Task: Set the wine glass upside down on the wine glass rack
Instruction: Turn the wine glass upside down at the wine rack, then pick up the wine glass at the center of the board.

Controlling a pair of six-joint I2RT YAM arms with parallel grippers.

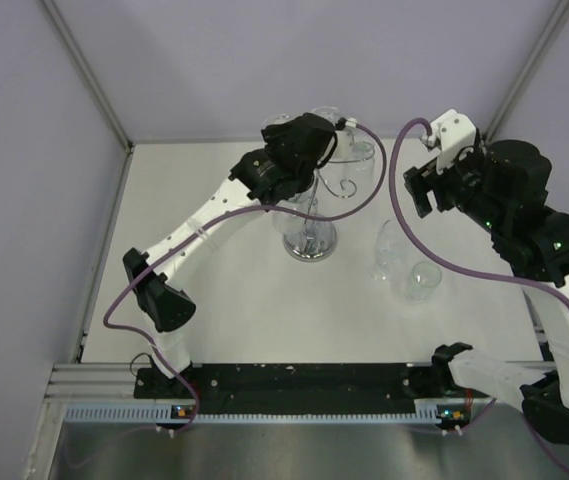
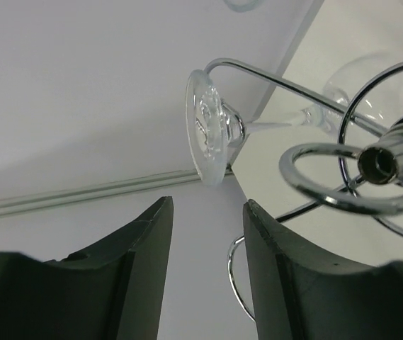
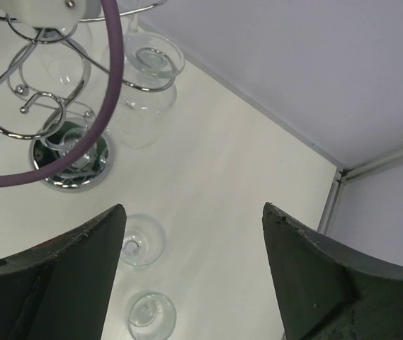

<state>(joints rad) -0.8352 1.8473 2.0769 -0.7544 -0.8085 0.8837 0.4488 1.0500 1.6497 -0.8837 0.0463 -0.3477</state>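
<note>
Wine glass (image 2: 212,127) hanging inverted, wine glass rack (image 2: 357,177) arm catching foot, 12 o'clock of left gripper (image 2: 208,204) gaping empty; right gripper (image 3: 194,208) hovering open

Your left tool (image 2: 208,207) shows its two dark fingers (image 2: 293,283) parted at the bottom of the frame, with nothing between them. Just above the gap you see the glass (image 2: 210,127), its round foot nearest you. Its stem runs right beside a chrome arm of the rack (image 2: 389,159), above the pale worktop (image 2: 265,159).
</note>
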